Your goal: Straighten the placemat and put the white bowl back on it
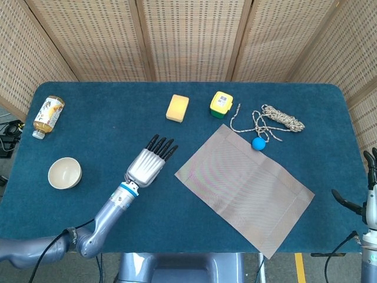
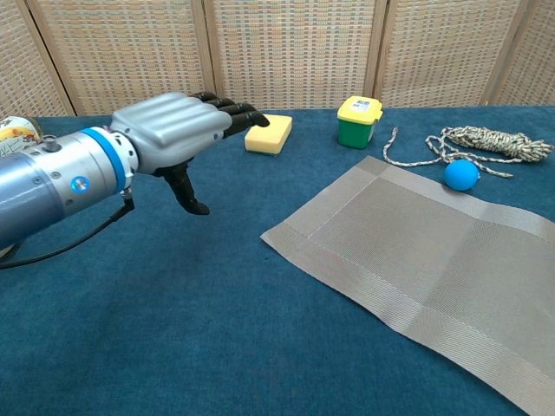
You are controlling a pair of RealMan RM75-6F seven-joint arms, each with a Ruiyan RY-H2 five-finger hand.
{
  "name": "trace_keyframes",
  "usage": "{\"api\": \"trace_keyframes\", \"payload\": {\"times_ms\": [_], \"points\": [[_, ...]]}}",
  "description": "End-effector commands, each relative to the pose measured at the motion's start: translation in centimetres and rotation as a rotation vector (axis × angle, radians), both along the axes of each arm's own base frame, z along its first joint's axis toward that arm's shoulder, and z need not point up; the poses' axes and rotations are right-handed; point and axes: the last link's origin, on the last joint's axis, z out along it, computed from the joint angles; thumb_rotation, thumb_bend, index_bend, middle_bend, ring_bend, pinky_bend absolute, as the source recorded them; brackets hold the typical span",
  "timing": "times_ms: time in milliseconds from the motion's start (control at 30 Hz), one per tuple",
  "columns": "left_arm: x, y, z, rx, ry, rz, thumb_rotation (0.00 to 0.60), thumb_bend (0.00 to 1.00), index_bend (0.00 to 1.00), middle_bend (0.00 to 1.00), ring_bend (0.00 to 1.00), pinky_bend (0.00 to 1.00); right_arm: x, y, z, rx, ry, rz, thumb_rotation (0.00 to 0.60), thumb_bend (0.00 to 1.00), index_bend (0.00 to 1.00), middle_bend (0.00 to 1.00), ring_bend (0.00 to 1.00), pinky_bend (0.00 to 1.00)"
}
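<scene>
The grey placemat [image 1: 244,188] [image 2: 434,260] lies skewed on the blue table, its corners pointing up, down and sideways. The white bowl [image 1: 64,173] stands empty near the table's left front edge, off the mat; the chest view does not show it. My left hand [image 1: 151,164] [image 2: 178,132] hovers open, palm down with fingers stretched, just left of the mat's left corner and holds nothing. My right hand [image 1: 371,188] shows only partly at the right frame edge of the head view, fingers apart, nothing in it.
A yellow sponge [image 1: 177,108] and a yellow-lidded green box [image 1: 221,104] sit at the back. A coiled rope [image 1: 277,119] and a blue ball [image 1: 258,143] lie by the mat's top edge. A bottle [image 1: 48,114] lies at the far left.
</scene>
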Motion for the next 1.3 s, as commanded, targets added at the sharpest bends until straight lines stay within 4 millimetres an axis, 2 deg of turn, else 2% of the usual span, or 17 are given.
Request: {"api": "trace_keyframes", "payload": {"times_ms": [33, 333, 800, 1300], "points": [[0.9, 0.6, -1.8, -0.019, 0.036, 0.0, 0.6, 0.0, 0.0, 0.0, 0.0, 0.0, -0.1, 0.0, 0.1, -0.001, -0.002, 0.001, 0.6, 0.26, 0.05, 0.0, 0.0, 0.0], [2.0, 1.0, -5.7, -0.061, 0.086, 0.013, 0.6, 0.01, 0.01, 0.0, 0.0, 0.0, 0.4, 0.4, 0.4, -0.006, -0.023, 0.025, 0.6, 0.26, 0.05, 0.0, 0.0, 0.0], [3.2, 1.1, -8.7, -0.027, 0.105, -0.012, 0.6, 0.02, 0.04, 0.0, 0.0, 0.0, 0.5, 0.5, 0.6, -0.014, -0.016, 0.026, 0.6, 0.26, 0.05, 0.0, 0.0, 0.0], [3.6, 1.2, -10.7, -0.012, 0.141, -0.029, 0.6, 0.03, 0.06, 0.0, 0.0, 0.0, 0.6, 0.5, 0.6, -0.012, -0.017, 0.034, 0.6, 0.26, 0.05, 0.0, 0.0, 0.0]]}}
